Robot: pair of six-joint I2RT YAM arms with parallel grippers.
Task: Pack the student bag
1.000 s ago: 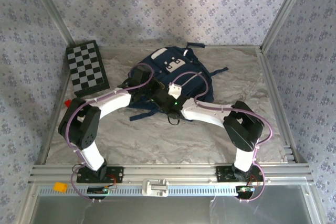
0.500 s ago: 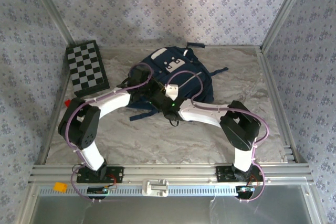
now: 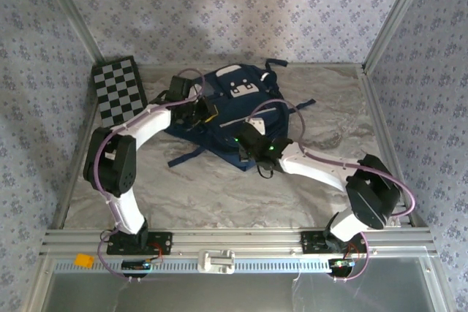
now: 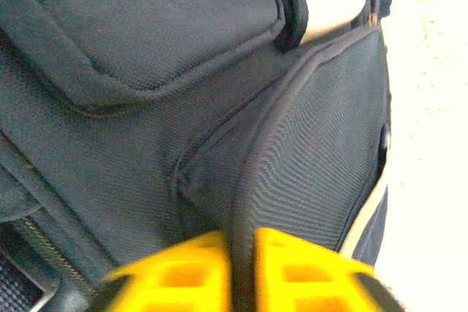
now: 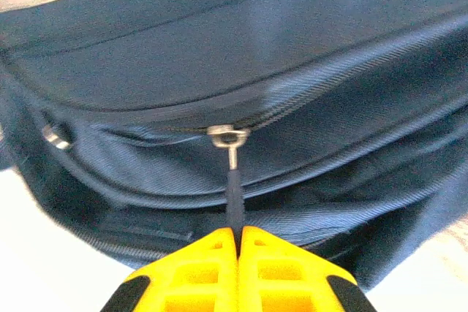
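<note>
Both nip student bag [image 3: 230, 107]: left tool [image 4: 243, 240] seam [image 4: 257, 162], right tool [image 5: 238, 235] zipper [image 5: 229, 137].

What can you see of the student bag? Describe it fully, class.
The student bag is a navy fabric backpack with white patches and trim, lying flat on the marbled table, dark straps splayed. The left gripper pinches one of its piped seams; the right gripper is shut on a zip pull.

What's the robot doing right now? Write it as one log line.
left gripper: pinching a fabric fold of student bag | right gripper: shut on zipper pull | student bag: lying on table
</note>
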